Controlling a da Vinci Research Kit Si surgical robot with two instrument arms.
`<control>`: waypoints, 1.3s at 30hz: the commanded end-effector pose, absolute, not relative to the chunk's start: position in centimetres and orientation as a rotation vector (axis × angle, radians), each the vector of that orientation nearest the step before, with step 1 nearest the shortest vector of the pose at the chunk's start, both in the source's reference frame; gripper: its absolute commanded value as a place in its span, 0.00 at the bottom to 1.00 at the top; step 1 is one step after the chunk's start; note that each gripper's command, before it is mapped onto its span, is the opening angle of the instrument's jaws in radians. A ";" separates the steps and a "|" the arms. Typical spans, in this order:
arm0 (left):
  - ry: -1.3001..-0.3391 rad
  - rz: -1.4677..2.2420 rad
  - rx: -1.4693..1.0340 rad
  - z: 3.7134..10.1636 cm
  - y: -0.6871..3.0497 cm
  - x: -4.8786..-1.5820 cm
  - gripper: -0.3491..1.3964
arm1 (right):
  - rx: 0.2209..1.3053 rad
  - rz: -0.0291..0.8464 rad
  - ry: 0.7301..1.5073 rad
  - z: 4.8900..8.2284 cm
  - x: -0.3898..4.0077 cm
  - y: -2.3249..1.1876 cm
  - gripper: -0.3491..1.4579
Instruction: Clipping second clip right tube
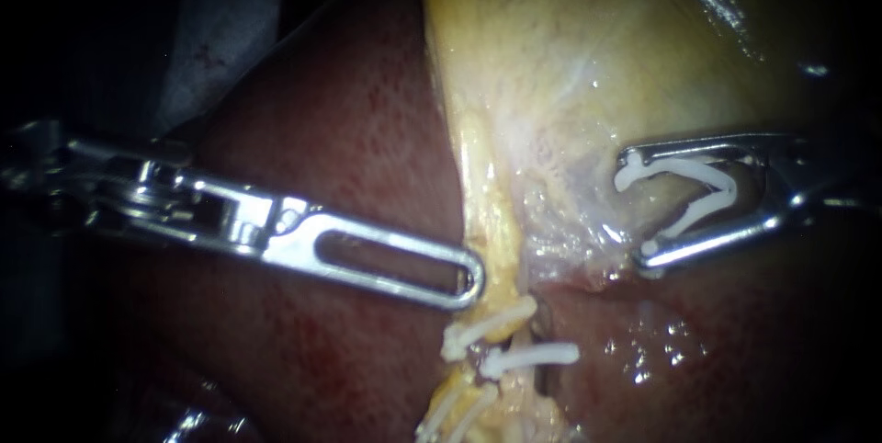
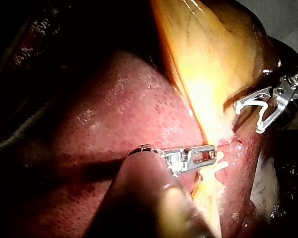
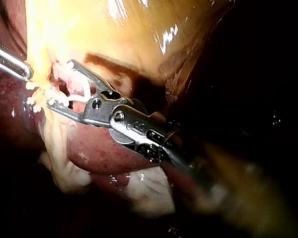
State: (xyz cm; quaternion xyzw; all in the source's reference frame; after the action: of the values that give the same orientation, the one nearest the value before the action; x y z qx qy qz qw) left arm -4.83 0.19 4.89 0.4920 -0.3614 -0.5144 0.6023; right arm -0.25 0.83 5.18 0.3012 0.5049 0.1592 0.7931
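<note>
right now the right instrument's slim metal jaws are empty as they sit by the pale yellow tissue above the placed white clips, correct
Not empty: the right instrument holds in its jaws a white V-shaped clip, one leg along each jaw, as the endoscope view shows. The rest stands: they sit by the pale yellow tissue, above the placed white clips.
</note>
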 end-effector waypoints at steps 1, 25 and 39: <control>-0.835 -1.188 1.141 4.88 0.19 -4.82 0.00 | 0.648 0.341 1.086 5.19 -0.25 0.82 0.52; -0.860 -1.218 1.143 4.43 0.61 -4.17 0.00 | 0.765 0.445 1.032 5.58 0.17 0.10 0.50; -0.874 -1.214 1.147 4.26 0.62 -4.13 0.00 | 0.788 0.435 1.020 5.96 0.31 -0.09 0.49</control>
State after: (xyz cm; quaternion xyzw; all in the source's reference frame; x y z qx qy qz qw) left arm -4.13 0.62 4.25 0.4925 -0.3749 -0.5212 0.5876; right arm 0.33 -0.09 5.98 0.3649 0.4720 0.2000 0.7772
